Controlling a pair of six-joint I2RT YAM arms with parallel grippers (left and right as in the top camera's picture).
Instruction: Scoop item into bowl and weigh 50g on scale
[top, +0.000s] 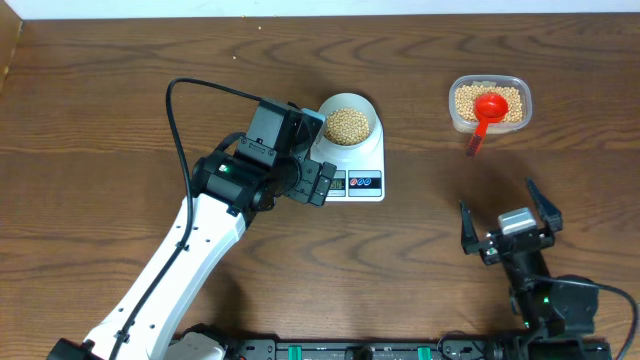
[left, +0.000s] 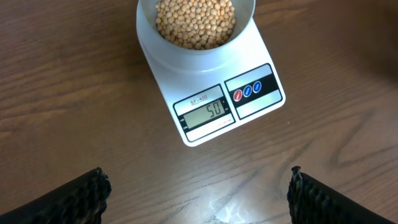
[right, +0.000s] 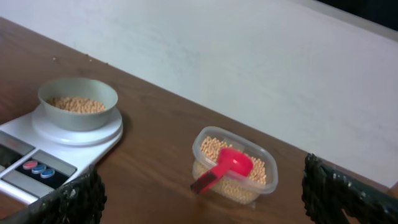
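On the tabletop (top: 120, 100) the scale (left: 249, 102) carries the bowl (right: 78, 117) of beads (left: 196, 22), its display reading 50. It lies just ahead of the left tool (left: 196, 186), spread and empty; the right tool (top: 498, 205), also spread, sits well apart.

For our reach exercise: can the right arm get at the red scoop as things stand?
Probably yes: the right gripper is open, facing the scoop in the tub, with nothing standing between them.

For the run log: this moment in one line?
pale blue-white round bowl of tan beads on white scale; display 50; red scoop in clear plastic tub; left end effector open; right end effector open
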